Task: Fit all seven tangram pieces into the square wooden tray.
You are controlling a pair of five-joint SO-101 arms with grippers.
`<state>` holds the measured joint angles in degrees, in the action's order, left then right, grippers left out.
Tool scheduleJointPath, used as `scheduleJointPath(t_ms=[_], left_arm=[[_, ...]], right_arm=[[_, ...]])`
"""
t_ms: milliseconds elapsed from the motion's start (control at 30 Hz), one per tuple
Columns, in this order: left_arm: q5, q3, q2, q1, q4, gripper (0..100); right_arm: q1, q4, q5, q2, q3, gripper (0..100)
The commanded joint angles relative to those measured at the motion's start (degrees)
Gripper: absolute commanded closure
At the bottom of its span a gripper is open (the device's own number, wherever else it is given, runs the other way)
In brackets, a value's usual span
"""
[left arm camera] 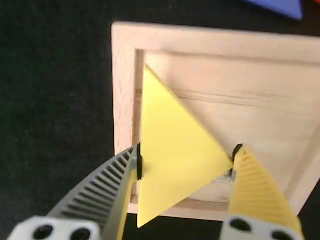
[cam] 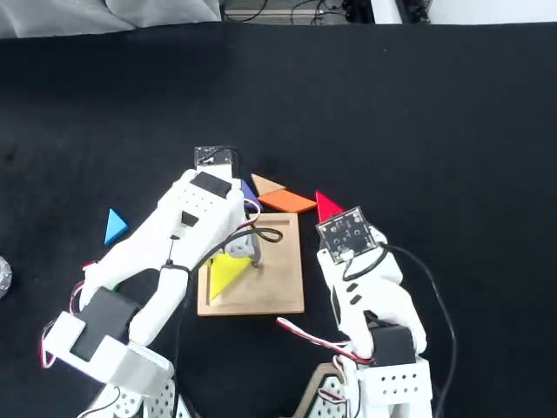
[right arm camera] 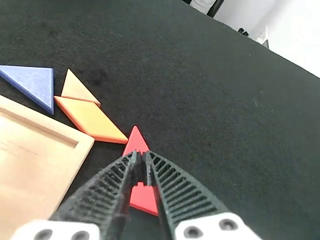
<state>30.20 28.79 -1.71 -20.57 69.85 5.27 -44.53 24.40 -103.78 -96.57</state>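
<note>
The square wooden tray (cam: 278, 296) lies in the middle of the black table. My left gripper (left arm camera: 185, 161) is opening around a large yellow triangle (left arm camera: 175, 155), tilted over the tray's (left arm camera: 125, 75) near corner, one tip past the rim. Beyond the tray lie a dark blue triangle (right arm camera: 32, 82), a tan triangle (right arm camera: 77, 89), an orange parallelogram (right arm camera: 90, 120) and a red triangle (right arm camera: 135, 142). My right gripper (right arm camera: 139, 156) is shut, its tips just above the red triangle (cam: 327, 205). A light blue triangle (cam: 115, 225) lies alone to the left.
The left arm's white body (cam: 174, 252) covers the tray's left side. The right arm's wrist camera block (cam: 348, 233) sits beside the tray's right edge. The far half of the black table (cam: 392, 104) is bare. A tan shape (cam: 315, 392) lies near the right arm's base.
</note>
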Motion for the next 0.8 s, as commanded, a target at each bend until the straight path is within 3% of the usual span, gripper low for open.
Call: scheduleJointPath(t_ms=[0, 100, 400, 600, 767], left_arm=[[0.35, -0.75, 0.44, -0.22, -0.70, 66], [0.35, -0.40, 0.44, -0.22, -0.44, 57], [-0.26, -1.36, 0.79, 1.63, 0.53, 56], [-13.63, -9.01, 10.20, 14.73, 14.07, 56], [-23.21, -5.49, 26.11, 26.68, 14.77, 57]], right_arm=[[-0.88, -0.26, 0.53, -4.26, 0.04, 98.6], [-0.97, -0.26, 0.53, -4.26, 0.04, 98.6], [-1.05, -0.26, 0.53, -4.26, 0.04, 98.6], [-0.70, -0.70, 0.44, -4.35, 0.04, 98.6], [1.93, -3.16, 0.00, -4.70, 1.45, 98.6]])
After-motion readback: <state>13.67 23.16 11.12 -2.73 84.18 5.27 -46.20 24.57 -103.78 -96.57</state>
